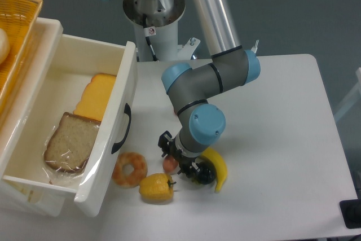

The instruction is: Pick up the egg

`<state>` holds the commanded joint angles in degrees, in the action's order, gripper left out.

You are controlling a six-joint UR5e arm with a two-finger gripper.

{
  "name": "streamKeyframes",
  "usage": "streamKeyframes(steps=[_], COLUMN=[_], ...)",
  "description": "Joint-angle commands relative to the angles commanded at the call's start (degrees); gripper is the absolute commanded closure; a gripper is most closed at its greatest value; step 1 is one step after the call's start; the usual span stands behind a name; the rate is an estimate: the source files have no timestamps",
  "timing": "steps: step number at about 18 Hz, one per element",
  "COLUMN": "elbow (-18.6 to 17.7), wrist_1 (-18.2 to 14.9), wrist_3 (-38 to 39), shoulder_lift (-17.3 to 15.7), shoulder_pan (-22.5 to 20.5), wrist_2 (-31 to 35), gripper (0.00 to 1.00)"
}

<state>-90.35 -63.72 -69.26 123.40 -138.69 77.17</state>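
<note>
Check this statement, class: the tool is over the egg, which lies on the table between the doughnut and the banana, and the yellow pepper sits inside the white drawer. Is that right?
One detail is wrong. The camera view shows the yellow pepper on the table, just in front of the egg, not in the white drawer. The tool is over the egg, between the doughnut and the banana.

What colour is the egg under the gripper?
Pinkish-brown. The egg shows, partly hidden by the gripper, in the fixed camera view.

Egg boxed in: doughnut left, pepper in front, dark fruit and banana right. Bench open on right.
</note>
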Motion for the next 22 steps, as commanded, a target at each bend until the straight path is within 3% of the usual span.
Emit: streamKeyframes(steps=[2,6,7,14,17,22], elbow=[0.0,0.4,0.4,0.9,2.3,2.2], wrist_1=[-0.1,-0.1,-0.1,-0.3,-0.6,-0.8], wrist_3=[-0.1,-0.7,-1.2,-3.3,-9.1,-13.3], shoulder_lift=[-0.1,-0.4,-0.4,-1.5,-2.8,-7.7], shoulder_pan=[0.0,-0.1,-0.1,-0.2,-0.1,-0.8], wrist_2=[0.1,0.0,0.0,0.2,5.6,6.9], gripper=[0.54,0.70,0.79,0.85,0.85,0.85])
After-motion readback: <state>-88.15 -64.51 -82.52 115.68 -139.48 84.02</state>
